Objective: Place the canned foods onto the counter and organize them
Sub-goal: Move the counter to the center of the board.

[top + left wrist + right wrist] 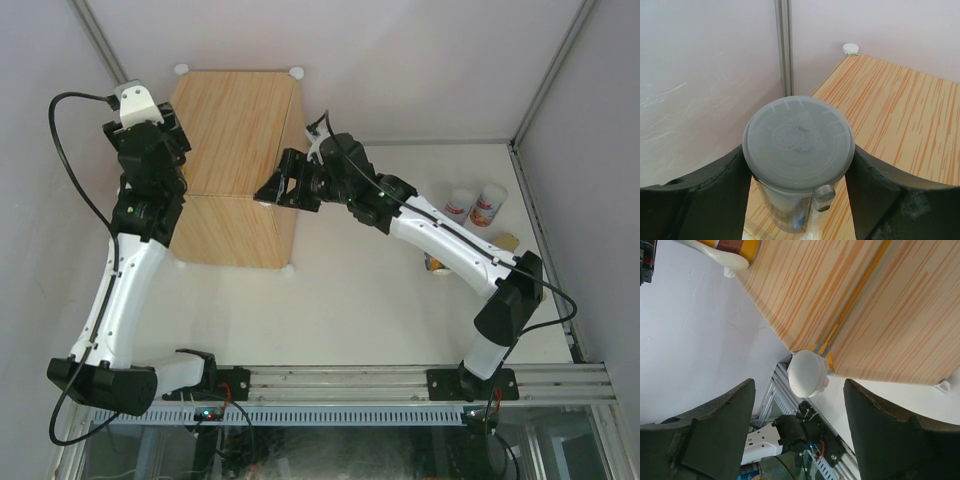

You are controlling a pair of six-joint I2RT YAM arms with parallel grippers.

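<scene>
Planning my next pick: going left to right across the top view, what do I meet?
Left gripper, gripping a tall can → counter → right gripper → white-red can → second white-red can.

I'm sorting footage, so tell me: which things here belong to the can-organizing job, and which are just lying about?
Job: grey-lidded tall cylindrical can in the left gripper; two short white-red cans; light wood-grain box counter.
Lying about: black cable; metal rail along the near edge.

No legible txt: labels on the 2 white-red cans [490, 203] too small & blurred; embossed lid of tall can [798, 142] unreadable.
</scene>
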